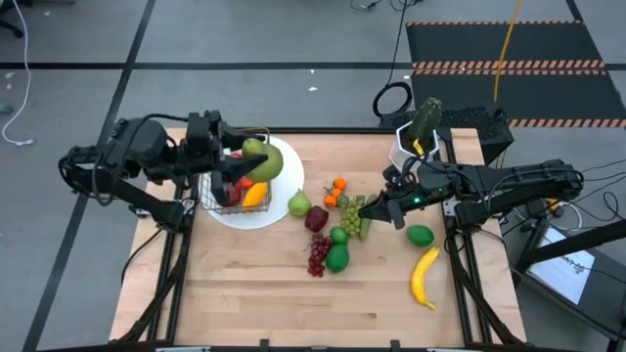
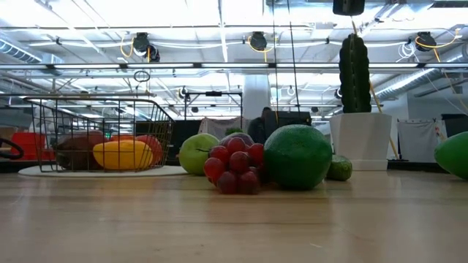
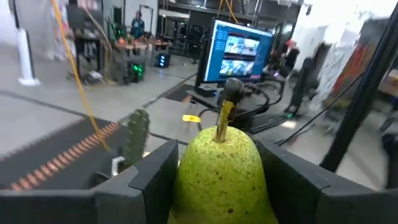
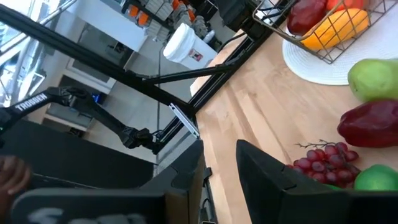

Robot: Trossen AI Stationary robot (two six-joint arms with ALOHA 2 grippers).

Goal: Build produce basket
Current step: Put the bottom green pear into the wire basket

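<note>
Green and speckled, a pear [image 3: 222,177] sits clenched between the fingers of the left end effector [image 1: 243,156], held stem-up high above and just off the wire basket [image 1: 233,192] on the white plate [image 1: 284,207], presumably for a drop among the fruit already inside. The right end effector [image 1: 373,211] hovers over the green grapes [image 1: 352,217] on the counter [image 1: 254,284], fingers narrowly parted and grasping nothing.

One wire basket [image 1: 227,192], one white plate [image 1: 275,208], one potted cactus [image 1: 423,125], one banana [image 1: 424,278], two grape bunches, red [image 1: 319,255] and green [image 1: 351,215], three small oranges [image 1: 335,191].
</note>
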